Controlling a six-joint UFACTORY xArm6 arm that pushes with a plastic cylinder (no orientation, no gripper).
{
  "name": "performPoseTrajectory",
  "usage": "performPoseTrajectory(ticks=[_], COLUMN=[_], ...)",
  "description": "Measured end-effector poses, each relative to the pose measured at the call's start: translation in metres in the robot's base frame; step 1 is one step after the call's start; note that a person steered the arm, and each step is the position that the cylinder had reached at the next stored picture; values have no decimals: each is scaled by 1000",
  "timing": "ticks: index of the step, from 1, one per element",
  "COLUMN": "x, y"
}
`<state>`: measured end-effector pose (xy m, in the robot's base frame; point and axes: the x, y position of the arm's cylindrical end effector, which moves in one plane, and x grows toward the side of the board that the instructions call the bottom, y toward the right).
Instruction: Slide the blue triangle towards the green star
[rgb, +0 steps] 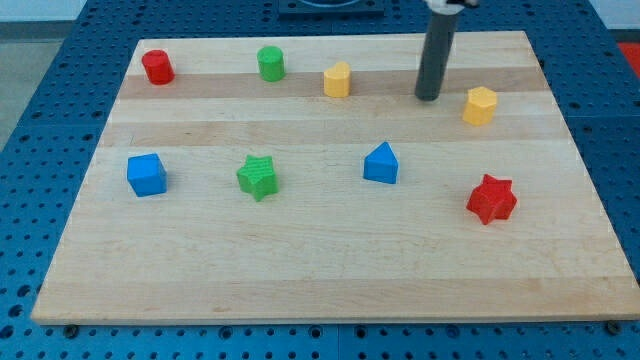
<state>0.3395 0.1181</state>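
The blue triangle (381, 163) lies right of the board's middle. The green star (258, 177) lies to its left, a clear gap between them. My tip (428, 97) rests on the board near the view's top, above and to the right of the blue triangle, apart from it. It stands between a yellow block (337, 79) on its left and a yellow hexagon (480, 105) on its right.
A red cylinder (157, 67) and a green cylinder (271, 63) stand along the top edge. A blue cube (146, 174) lies at the left, a red star (491, 198) at the right. The wooden board (320, 270) sits on a blue perforated table.
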Motion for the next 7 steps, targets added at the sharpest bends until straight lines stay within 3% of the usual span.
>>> performPoseTrajectory(ticks=[1,2,3,4,7], x=[85,89,132,128,99], y=[0,1,23,14,-107])
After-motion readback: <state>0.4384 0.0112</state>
